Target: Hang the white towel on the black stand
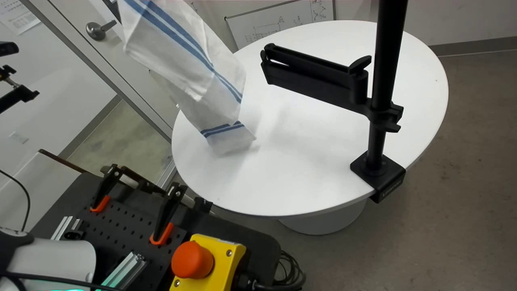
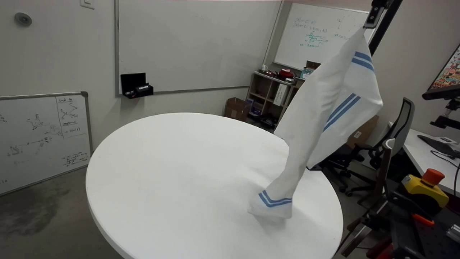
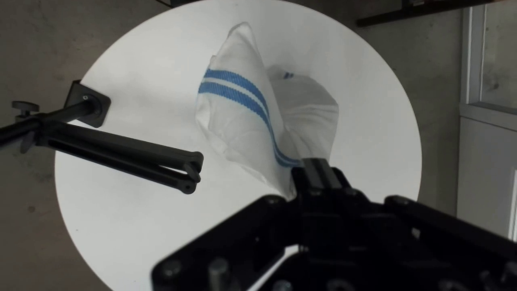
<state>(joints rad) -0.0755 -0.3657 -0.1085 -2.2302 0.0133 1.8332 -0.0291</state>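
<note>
The blue-striped white towel [image 2: 316, 115] is clenched at its top by the gripper [image 3: 322, 171], above the round table [image 1: 315, 173], apart from the black stand [image 1: 377, 99]; slipping off could be caused by uneven draping.

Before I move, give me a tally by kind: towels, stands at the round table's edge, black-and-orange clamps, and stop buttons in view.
Towel: 1, hanging from the gripper
Stand: 1
Clamps: 2
Stop button: 1
Total: 5
</note>
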